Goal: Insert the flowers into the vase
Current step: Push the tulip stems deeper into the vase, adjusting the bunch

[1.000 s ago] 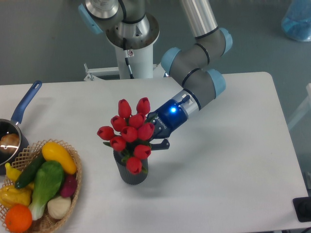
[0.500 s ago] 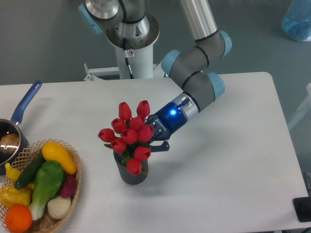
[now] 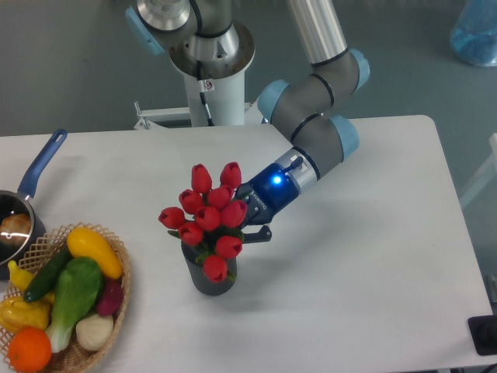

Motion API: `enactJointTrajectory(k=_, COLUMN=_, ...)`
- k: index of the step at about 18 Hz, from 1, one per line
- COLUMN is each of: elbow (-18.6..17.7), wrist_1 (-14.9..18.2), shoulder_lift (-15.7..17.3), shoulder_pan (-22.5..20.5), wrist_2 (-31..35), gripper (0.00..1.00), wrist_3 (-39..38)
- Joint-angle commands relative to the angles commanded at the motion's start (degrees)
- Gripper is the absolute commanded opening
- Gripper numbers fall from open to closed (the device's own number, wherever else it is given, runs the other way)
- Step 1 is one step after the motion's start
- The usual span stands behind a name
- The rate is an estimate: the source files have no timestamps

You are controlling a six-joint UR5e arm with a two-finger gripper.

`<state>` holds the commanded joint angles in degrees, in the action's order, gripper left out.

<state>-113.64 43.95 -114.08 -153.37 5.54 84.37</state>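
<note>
Near the middle of the white table (image 3: pixel 373 256), the flowers (image 3: pixel 208 221) stand with their lower part already down in the mouth of the vase (image 3: pixel 210 278), the red heads bunched above its rim and leaning slightly toward the left. From this single fixed view, the pincer (image 3: pixel 250 221) sits just beside the bunch on its right, and the heads hide its tips. One dark finger (image 3: pixel 258 232) shows below the heads, but I cannot tell whether the pincer pinches the stems or stands spread.

To finish the step well, I judge the stems should be let go only once they rest on the vase bottom. The withdrawal should then go up and to the right, away from the heads, so that nothing drags the bunch or tips the small vase.

To the left, well apart, stands a wicker basket (image 3: pixel 116 299) of fruit and vegetables, and beyond it a blue-handled saucepan (image 3: pixel 35 175) at the table edge. Neither lies on the arm's way out.
</note>
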Motion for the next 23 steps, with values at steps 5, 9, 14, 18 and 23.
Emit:
enactJointTrajectory(k=5, elbow=0.0, wrist_1=0.0, shoulder_lift=0.0, shoulder_pan=0.1, wrist_2=0.0, gripper=0.36, wrist_3=0.8)
enactJointTrajectory(k=9, elbow=-0.3, wrist_1=0.0, shoulder_lift=-0.1, shoulder_pan=0.0, wrist_2=0.0, gripper=0.45, wrist_3=2.0)
enactJointTrajectory(k=14, elbow=-0.3, wrist_1=0.0, shoulder_lift=-0.1, shoulder_pan=0.0, wrist_2=0.0, gripper=0.54, wrist_3=2.0)
enactJointTrajectory(k=18, elbow=-0.3, wrist_1=0.0, shoulder_lift=0.0, shoulder_pan=-0.1, wrist_2=-0.1, gripper=0.73, wrist_3=2.0)
enactJointTrajectory(k=23, elbow=-0.2, wrist_1=-0.1, shoulder_lift=0.0, shoulder_pan=-0.1, wrist_2=0.0, gripper=0.83, wrist_3=2.1)
